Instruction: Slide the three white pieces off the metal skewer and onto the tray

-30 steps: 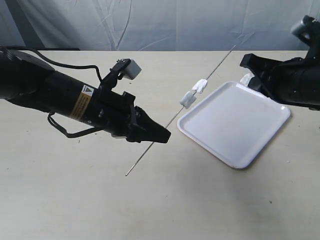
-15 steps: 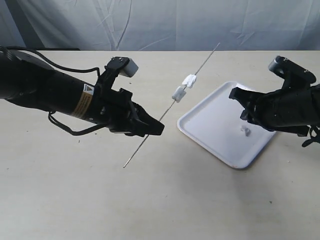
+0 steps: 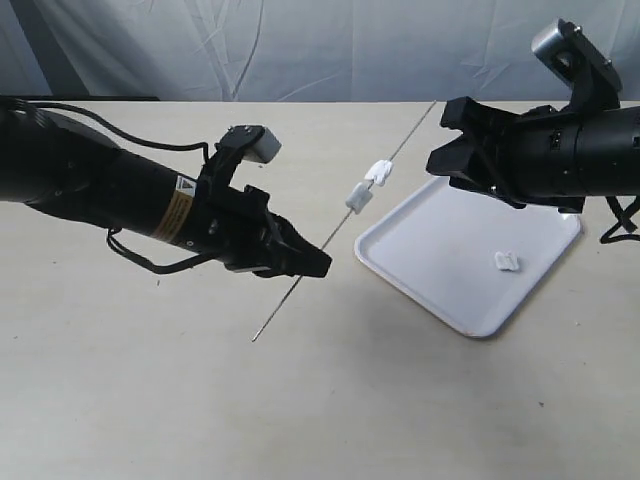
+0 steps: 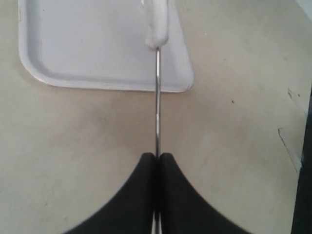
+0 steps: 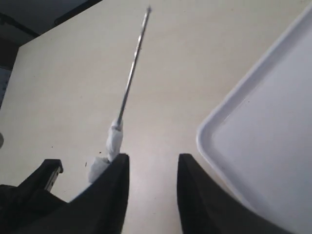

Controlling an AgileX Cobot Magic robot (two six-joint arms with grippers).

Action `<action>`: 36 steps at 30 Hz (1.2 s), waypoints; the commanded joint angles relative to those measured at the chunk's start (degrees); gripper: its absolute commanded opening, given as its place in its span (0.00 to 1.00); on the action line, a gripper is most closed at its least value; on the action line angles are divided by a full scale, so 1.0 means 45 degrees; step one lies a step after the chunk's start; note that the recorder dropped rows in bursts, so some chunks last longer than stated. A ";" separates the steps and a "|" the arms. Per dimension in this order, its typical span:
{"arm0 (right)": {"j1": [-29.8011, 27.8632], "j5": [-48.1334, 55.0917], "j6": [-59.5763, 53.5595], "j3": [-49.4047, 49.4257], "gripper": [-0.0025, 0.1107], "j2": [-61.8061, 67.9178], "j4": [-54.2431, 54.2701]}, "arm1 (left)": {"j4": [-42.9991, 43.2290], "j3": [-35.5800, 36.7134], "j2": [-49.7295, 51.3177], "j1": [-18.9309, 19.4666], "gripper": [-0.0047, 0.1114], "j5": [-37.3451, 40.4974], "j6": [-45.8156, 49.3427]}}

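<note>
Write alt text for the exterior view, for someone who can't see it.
The left pincer grips a metal skewer slanted above the table, two white pieces threaded on it. A third piece lies on the tray, the open right pincer nearby.

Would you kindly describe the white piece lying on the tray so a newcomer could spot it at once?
Find the white tray on the right of the table in the exterior view. A small white piece lies on its surface near the right corner. Unlike the other two pieces, it is not threaded on the metal skewer.
</note>
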 commanded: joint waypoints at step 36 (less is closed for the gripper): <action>0.0318 -0.0149 -0.2267 -0.0050 0.31 -0.0054 0.2641 | -0.0142 -0.1243 0.0375 -0.1060 0.04 -0.0956 -0.0613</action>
